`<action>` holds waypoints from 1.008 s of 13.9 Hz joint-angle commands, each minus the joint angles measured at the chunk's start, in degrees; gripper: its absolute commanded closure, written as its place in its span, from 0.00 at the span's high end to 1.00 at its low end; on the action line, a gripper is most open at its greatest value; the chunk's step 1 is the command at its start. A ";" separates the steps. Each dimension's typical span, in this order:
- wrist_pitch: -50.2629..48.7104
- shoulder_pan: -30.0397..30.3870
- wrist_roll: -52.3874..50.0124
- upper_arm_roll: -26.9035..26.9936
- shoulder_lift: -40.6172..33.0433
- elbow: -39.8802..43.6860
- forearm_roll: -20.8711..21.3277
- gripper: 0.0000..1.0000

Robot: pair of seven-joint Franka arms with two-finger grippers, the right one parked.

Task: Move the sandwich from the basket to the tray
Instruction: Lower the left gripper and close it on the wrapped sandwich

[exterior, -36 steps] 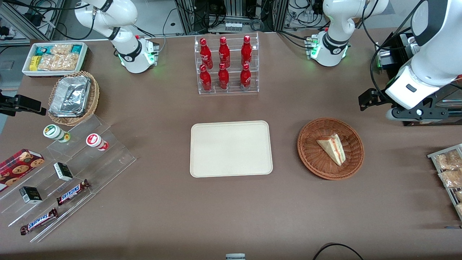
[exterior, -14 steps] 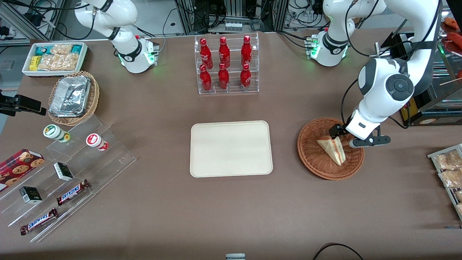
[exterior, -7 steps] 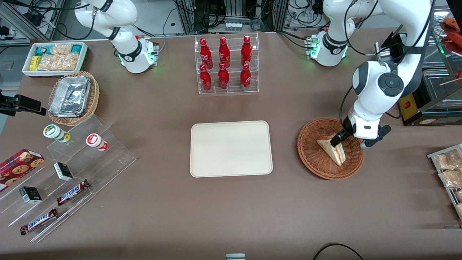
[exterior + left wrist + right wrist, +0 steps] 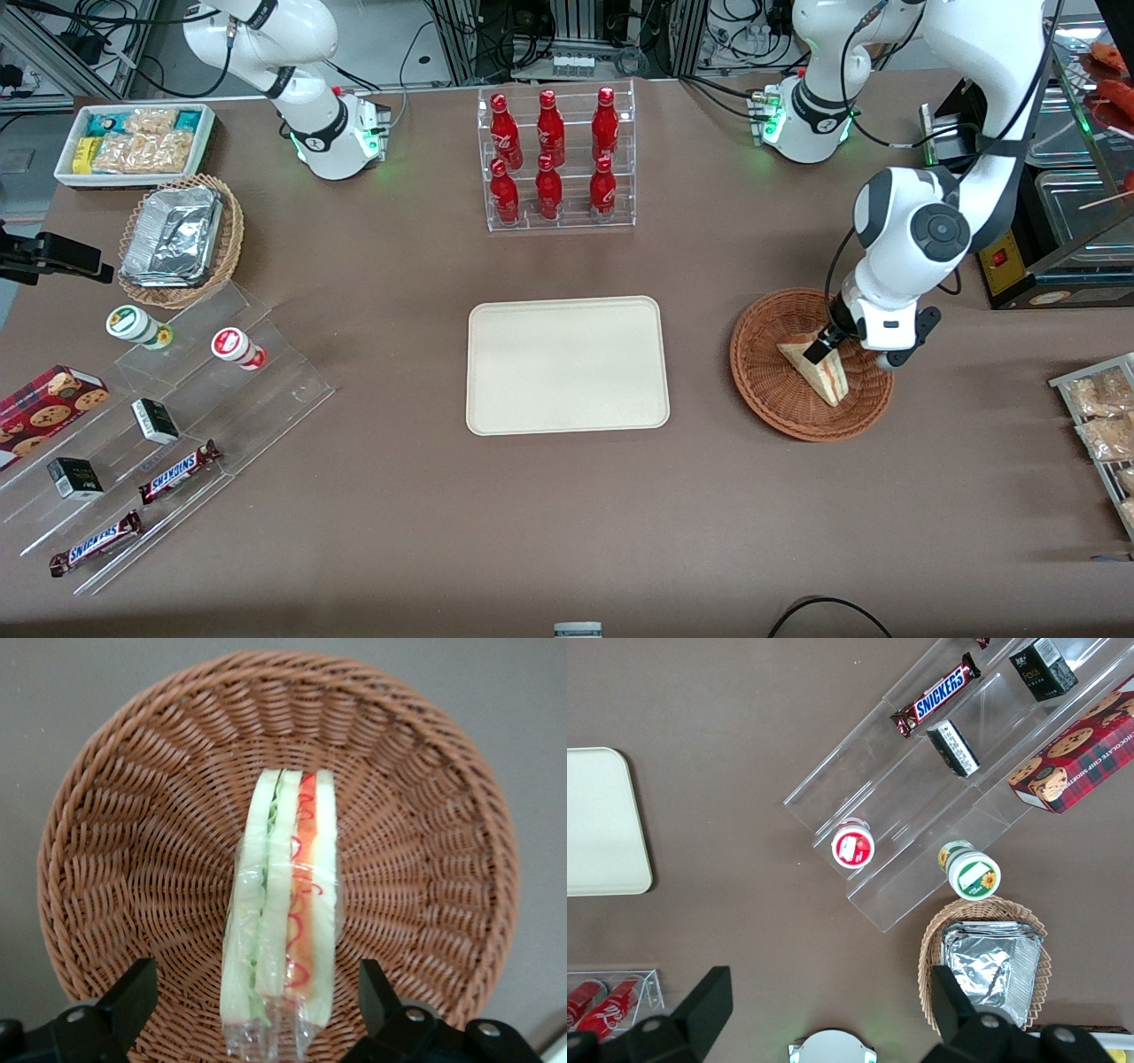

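The sandwich [image 4: 819,368] is a plastic-wrapped wedge of pale bread with red-orange and green filling, lying in the reddish-brown wicker basket [image 4: 771,390] toward the working arm's end of the table. In the left wrist view the sandwich [image 4: 283,904] stands on edge in the basket [image 4: 115,842]. My left gripper [image 4: 828,347] hangs low over the sandwich's wide end. Its fingers [image 4: 133,992] are open, still above the wedge, apart from it. The cream-beige tray [image 4: 567,365] lies flat at the table's middle and shows partly in the right wrist view [image 4: 598,824].
A clear rack of red bottles [image 4: 554,159] stands farther from the camera than the tray. A tan basket with foil containers [image 4: 177,239], a white snack bin [image 4: 133,142] and an acrylic stand with snacks [image 4: 151,425] lie toward the parked arm's end. Snack packets [image 4: 1103,421] lie beside the basket.
My left arm came in from the table's end and lowered over the basket. The gripper turned and is still coming down above the sandwich's wide end. The sandwich has not moved.
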 commanded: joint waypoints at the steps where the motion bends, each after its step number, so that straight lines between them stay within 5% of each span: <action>1: 1.28 -0.14 -1.52 -0.26 1.63 0.44 0.52 1.00; 4: 1.46 -0.14 -1.43 -0.34 3.30 1.06 0.52 1.00; 5: 2.16 -0.22 -1.61 -0.34 3.65 1.06 0.52 0.82; 6: 2.25 -0.40 -1.61 -0.34 3.74 1.14 0.60 0.35; 7: 2.08 -0.49 -1.35 -0.34 3.74 1.32 0.52 0.00; 14: -15.47 -2.06 0.67 -0.43 3.83 15.54 0.69 0.00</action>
